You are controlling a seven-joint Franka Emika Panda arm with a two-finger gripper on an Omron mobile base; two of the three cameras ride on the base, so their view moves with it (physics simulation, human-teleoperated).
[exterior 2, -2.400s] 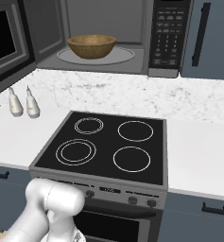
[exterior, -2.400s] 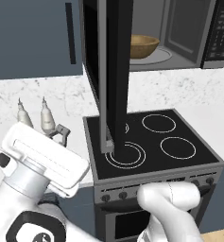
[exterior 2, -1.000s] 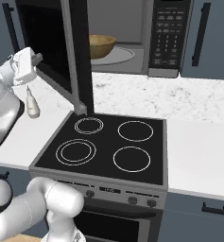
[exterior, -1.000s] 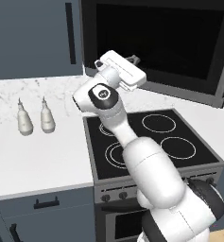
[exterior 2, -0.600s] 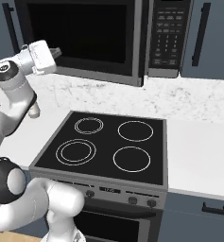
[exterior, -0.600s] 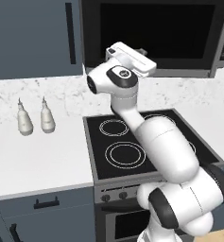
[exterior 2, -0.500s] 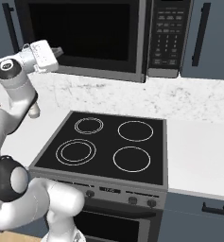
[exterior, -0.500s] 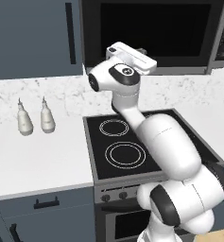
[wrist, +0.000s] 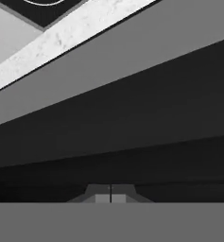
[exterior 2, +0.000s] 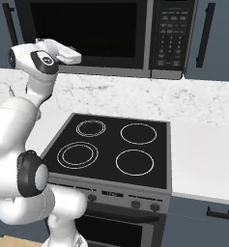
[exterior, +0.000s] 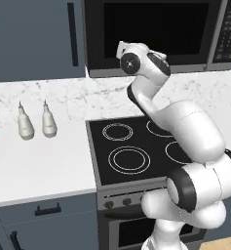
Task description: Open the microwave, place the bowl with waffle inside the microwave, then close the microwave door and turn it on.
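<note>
Facing the microwave door (wrist: 146, 127), the gripper (wrist: 110, 197) sits pressed together; right base view adds the keypad (exterior 2: 171, 41).

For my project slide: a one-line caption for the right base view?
White arm's shut gripper at the closed microwave door, above the stovetop.

Microwave door (exterior 2: 82, 31) glossy dark glass; counter (exterior 2: 203, 103) plain white.

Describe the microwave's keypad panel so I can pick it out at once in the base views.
Start at the microwave hung above the black stovetop. Its wide dark glass door is shut and spans most of the front. The keypad panel is the narrow black strip at the door's right, the only part carrying rows of small buttons.
</note>
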